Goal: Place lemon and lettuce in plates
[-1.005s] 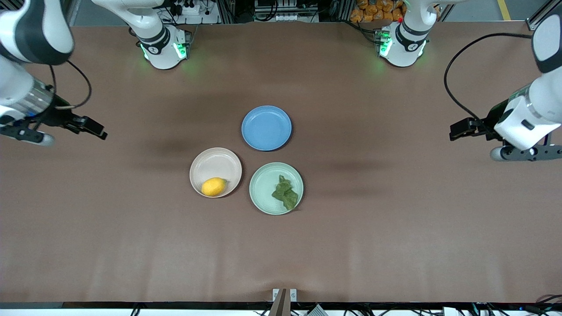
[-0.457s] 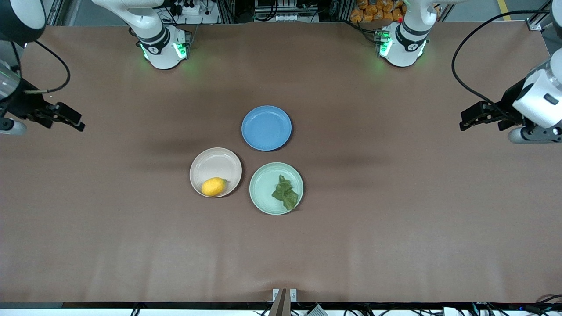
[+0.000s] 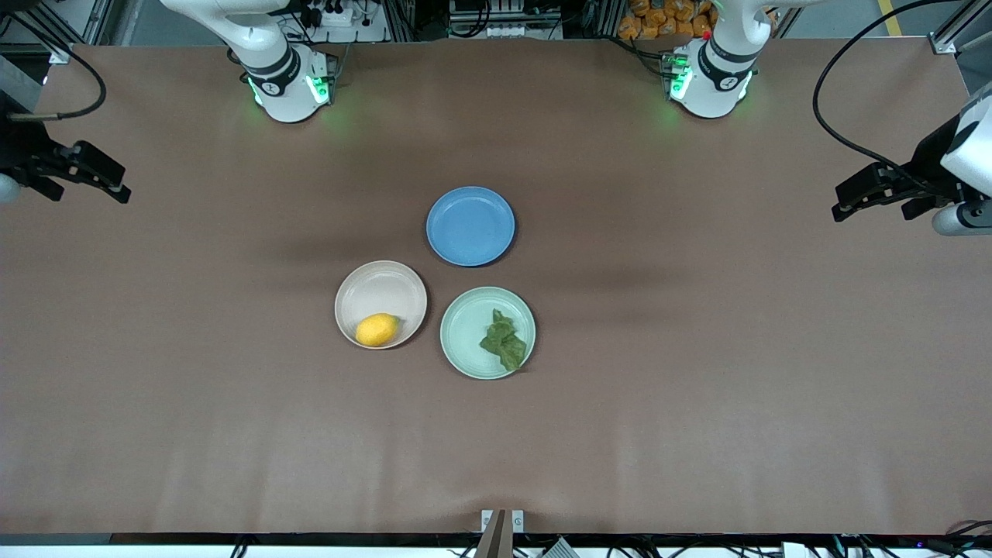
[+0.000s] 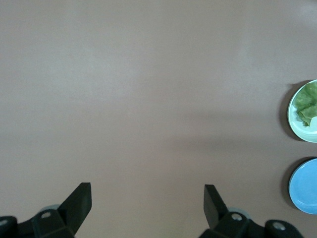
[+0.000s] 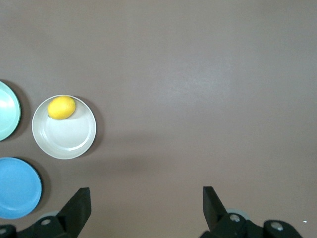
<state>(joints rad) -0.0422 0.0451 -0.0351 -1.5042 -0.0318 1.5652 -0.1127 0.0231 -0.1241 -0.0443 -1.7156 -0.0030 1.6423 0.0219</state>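
Tabletop (image 3: 697,403): I read both placements as done; the step left is parking clear.
Left tool (image 3: 860,200): spread wide, empty, up over the left arm's end; I'd keep it high.
Right tool (image 3: 97,174): wide, empty, over the right arm's end.
Beige plate (image 3: 372,283): holds the lemon (image 3: 377,329) by its nearer rim.
Mint plate (image 3: 465,325): holds the lettuce (image 3: 503,339).

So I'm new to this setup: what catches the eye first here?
Three plates clustered mid-table: a lemon on the beige plate, lettuce on the green plate, and a bare blue plate farther from the camera. Both open pincers, left and right, hang over the table's ends.
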